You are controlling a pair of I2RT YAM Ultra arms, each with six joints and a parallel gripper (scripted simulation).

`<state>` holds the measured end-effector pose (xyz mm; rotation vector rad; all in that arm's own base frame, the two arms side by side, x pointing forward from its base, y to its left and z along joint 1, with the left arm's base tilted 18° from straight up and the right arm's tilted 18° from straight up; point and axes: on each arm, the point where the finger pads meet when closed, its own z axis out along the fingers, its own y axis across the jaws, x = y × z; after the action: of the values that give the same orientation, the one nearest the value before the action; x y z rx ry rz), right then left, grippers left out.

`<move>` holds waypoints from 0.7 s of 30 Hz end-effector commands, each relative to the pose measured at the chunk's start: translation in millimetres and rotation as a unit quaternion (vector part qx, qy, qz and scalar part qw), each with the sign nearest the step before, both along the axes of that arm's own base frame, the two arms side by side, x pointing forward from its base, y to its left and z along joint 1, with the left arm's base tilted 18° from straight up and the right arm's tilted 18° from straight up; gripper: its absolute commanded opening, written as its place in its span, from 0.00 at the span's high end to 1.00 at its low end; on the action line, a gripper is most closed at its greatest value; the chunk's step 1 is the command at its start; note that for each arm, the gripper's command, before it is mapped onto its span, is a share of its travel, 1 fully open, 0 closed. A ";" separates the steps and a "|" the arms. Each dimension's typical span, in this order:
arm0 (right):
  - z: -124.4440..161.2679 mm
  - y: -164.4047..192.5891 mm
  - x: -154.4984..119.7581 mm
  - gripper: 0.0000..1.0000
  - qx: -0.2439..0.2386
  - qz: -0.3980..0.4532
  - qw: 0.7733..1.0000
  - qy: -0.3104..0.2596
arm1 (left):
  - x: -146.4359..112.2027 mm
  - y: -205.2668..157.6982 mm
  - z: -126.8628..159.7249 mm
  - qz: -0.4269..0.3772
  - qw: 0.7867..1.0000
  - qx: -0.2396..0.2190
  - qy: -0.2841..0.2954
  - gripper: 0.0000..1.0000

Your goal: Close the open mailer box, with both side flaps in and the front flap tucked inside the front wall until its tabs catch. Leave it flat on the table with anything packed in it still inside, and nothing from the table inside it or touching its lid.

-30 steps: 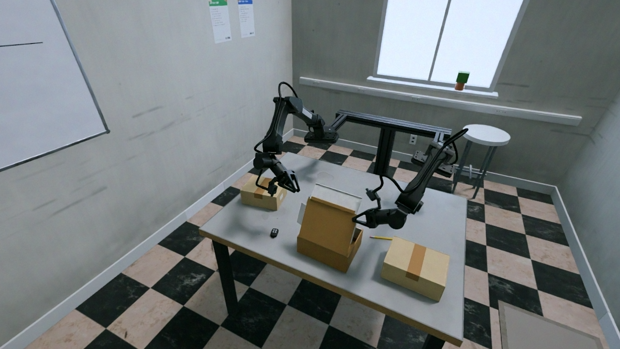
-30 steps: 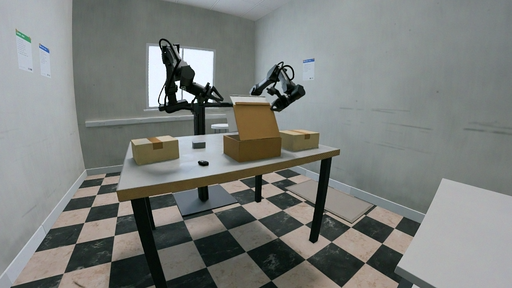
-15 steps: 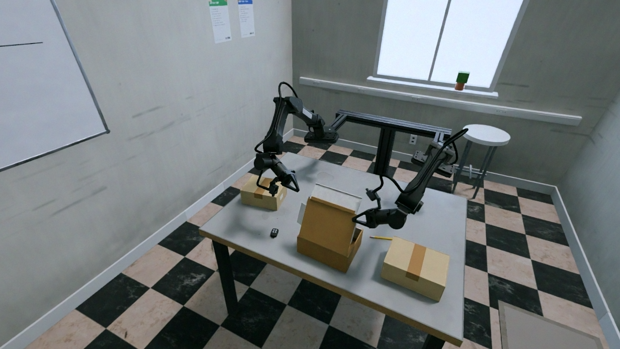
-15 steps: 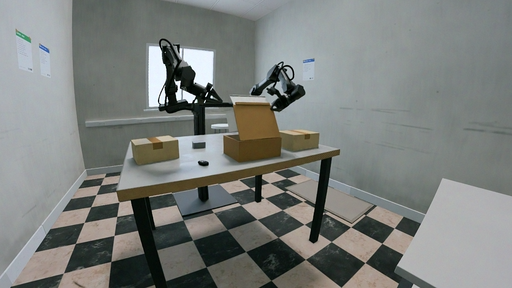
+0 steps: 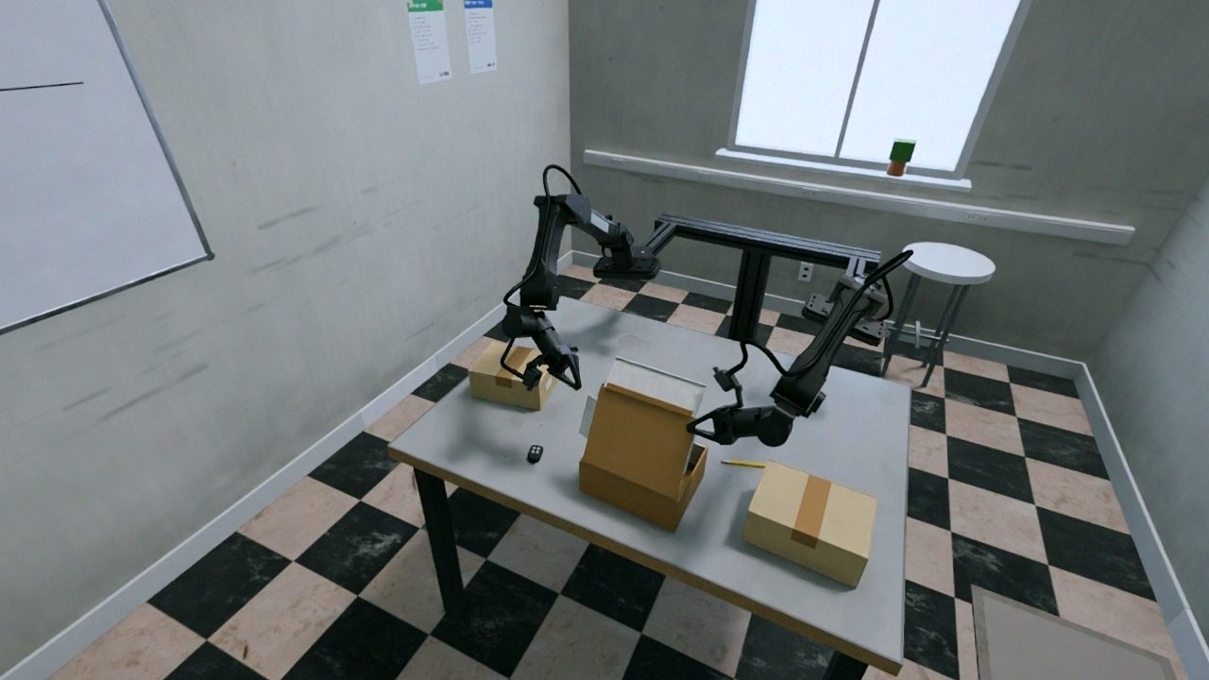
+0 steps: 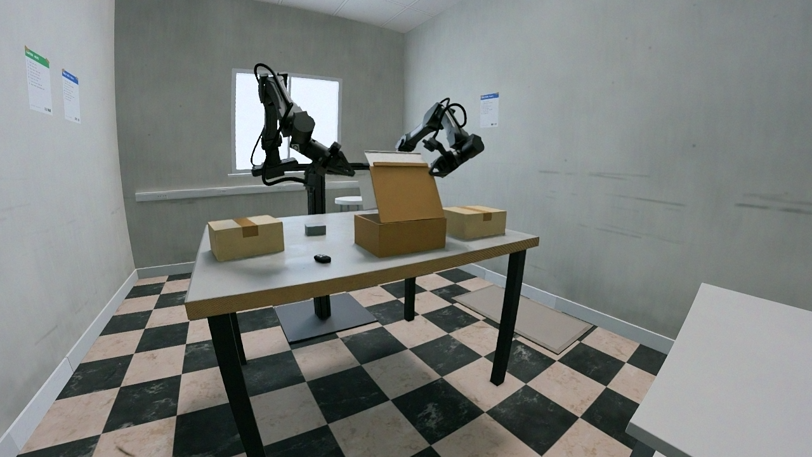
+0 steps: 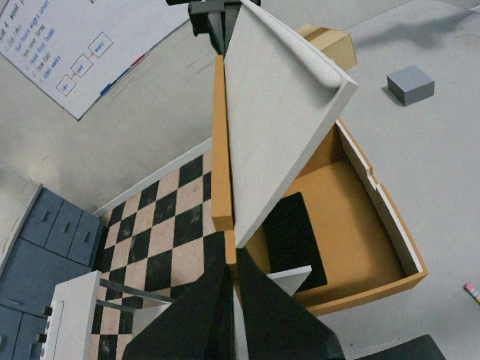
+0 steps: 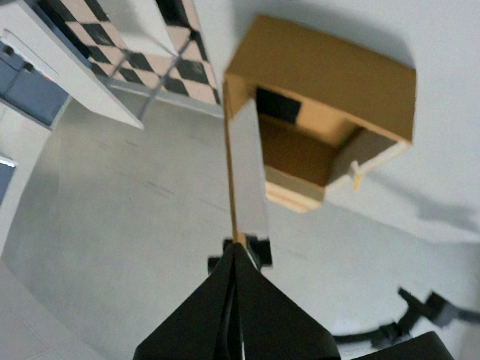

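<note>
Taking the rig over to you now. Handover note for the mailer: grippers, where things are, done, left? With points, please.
Left gripper (image 5: 692,427) (image 6: 432,172) (image 7: 235,257) (image 8: 254,250): closed at the lid's edge; pinch unconfirmed.
Right gripper (image 5: 579,386) (image 6: 353,173) (image 7: 221,51) (image 8: 233,246): shut, empty.
Mailer box (image 5: 629,497) (image 6: 400,237) (image 7: 360,220) (image 8: 325,65): on the table, black item (image 7: 295,240) (image 8: 275,106) inside.
Outside: grey block (image 6: 314,229) (image 7: 410,85), key fob (image 5: 535,453) (image 6: 322,258), pencil (image 5: 741,463) (image 7: 472,293) (image 8: 359,182).
Done: no closing step; lid (image 5: 638,431) (image 6: 406,193) raised.
Left: side flaps in, lid down, front flap (image 5: 655,384) (image 6: 396,157) (image 7: 280,100) tucked until tabs catch.
</note>
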<state>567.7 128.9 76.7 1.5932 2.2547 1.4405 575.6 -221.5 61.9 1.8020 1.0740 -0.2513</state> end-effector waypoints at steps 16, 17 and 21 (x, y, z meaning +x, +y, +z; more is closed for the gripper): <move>-40.0 9.2 61.5 0.99 -0.051 -0.156 0.978 -0.129 | 1.5 -16.1 17.7 -0.014 1.000 -0.011 -0.013 0.99; -40.0 9.2 61.5 0.99 -0.051 -0.156 0.978 -0.129 | 1.5 -16.1 17.7 -0.014 1.000 -0.011 -0.013 0.99; -37.7 3.3 64.3 0.99 -0.054 -0.146 0.980 -0.127 | 1.5 -16.1 17.7 -0.014 1.000 -0.011 -0.013 0.99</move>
<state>623.0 131.2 42.7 1.5601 1.8483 1.3325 575.6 -221.5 61.9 1.8020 1.0740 -0.2513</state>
